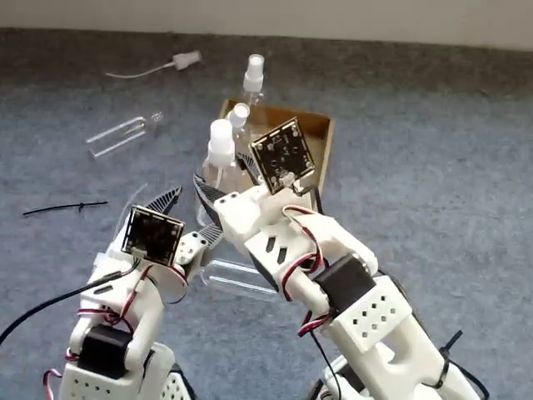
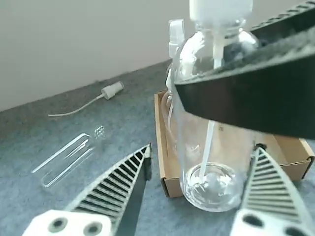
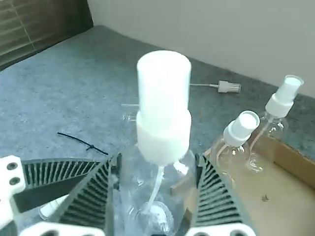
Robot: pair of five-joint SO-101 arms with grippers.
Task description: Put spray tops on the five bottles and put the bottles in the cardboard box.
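While the right hand [image 3: 157, 167] is clamped on a spray-topped bottle [image 1: 220, 158] just beside the cardboard box [image 1: 321, 133], the left hand [image 2: 203, 149] sits close by | left: spread wide apart

Right wrist view: held bottle [image 3: 142, 189], lower part blurred btw the fingers of the right gripper [image 3: 157, 164], base hard to make out. Box [image 3: 290, 162] runs off the frame edge. Left wrist view: same bottle's cap is cut off at the edge and its middle is crossed by a blurred black finger [image 2: 246, 93]. 2nd bottle [image 2: 174, 32] stands behind it, body mostly hidden. High view: camera board [image 1: 283, 154] covers part of the box & the bottles in it; can't tell how many. Lying bottle [image 1: 241, 282] is half under the arms.
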